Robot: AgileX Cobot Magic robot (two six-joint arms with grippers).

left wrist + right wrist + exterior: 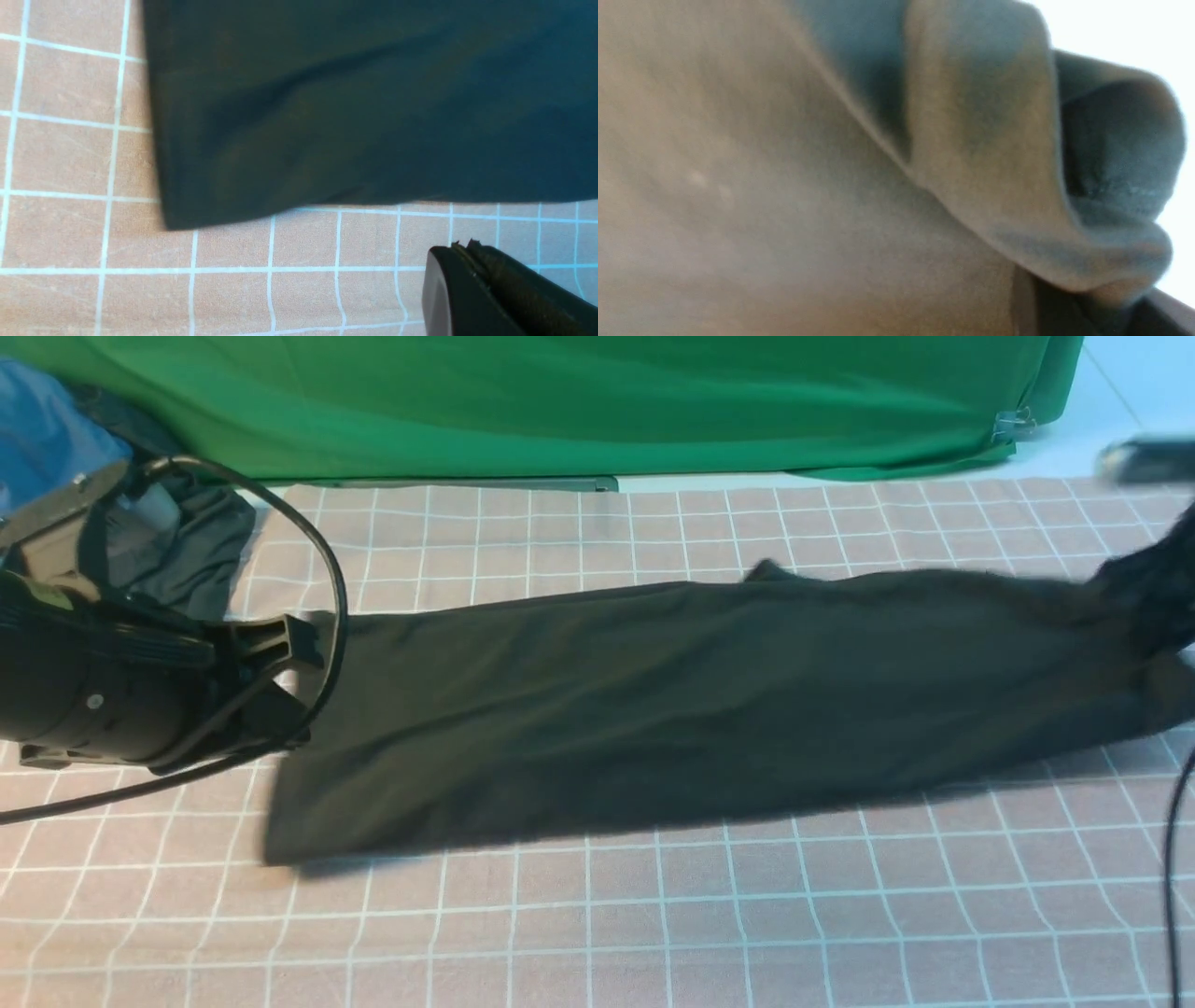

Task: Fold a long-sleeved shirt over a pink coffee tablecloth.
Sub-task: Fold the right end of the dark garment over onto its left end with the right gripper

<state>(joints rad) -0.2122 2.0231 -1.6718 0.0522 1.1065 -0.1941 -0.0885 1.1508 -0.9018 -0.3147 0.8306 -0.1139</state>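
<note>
Now, right gripper (pixel 1101 303) gripping bunched end of long-sleeved shirt (pixel 653 709); left gripper (pixel 460 247) closed, empty, beside hem-like edge. Shirt lies on pink coffee tablecloth (pixel 597 933), long axis left to right (right end bunched), so coming fold probably runs leftward from right arm, nearer that end

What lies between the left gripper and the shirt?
Only bare tablecloth, as the left wrist view shows, between the gripper and the shirt.
</note>
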